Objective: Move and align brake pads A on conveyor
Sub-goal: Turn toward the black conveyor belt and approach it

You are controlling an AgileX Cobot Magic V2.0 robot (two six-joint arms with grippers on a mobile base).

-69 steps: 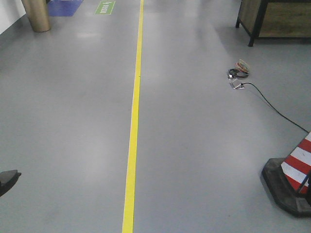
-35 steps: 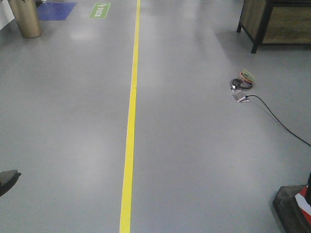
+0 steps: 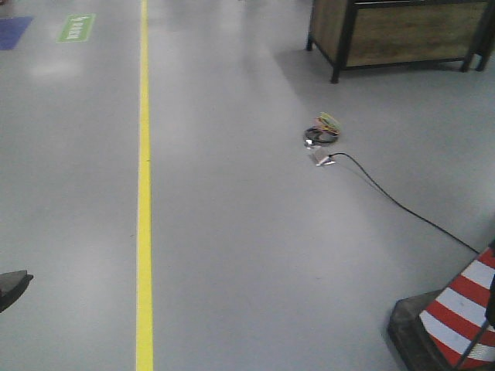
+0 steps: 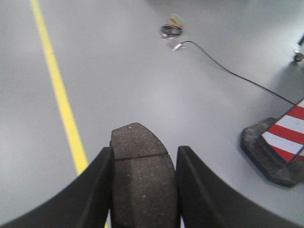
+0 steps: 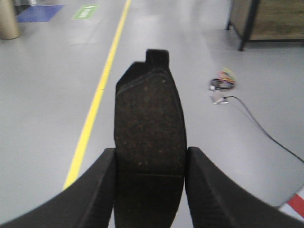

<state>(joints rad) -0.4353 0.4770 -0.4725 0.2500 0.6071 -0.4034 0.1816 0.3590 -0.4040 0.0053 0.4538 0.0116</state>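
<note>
A dark grey brake pad (image 4: 140,175) with a thin groove across it sits clamped between the two black fingers of my left gripper (image 4: 142,166), its rounded end pointing forward above the grey floor. My right gripper (image 5: 149,166) is shut on another brake pad (image 5: 149,128), which sticks up and forward with a small square tab at its top. In the front view only a dark tip (image 3: 11,286) shows at the left edge and a dark sliver at the right edge. The conveyor is out of view.
A yellow floor line (image 3: 144,193) runs away from me. A coil of wires (image 3: 322,131) with a black cable (image 3: 402,205) lies to the right. A red-and-white cone (image 3: 456,317) stands at the near right, a wooden cabinet (image 3: 402,31) at the far right.
The front view has swung to the right: the yellow line shifted left, the cabinet and cone came further into view. The dark tip at the left edge kept its place.
</note>
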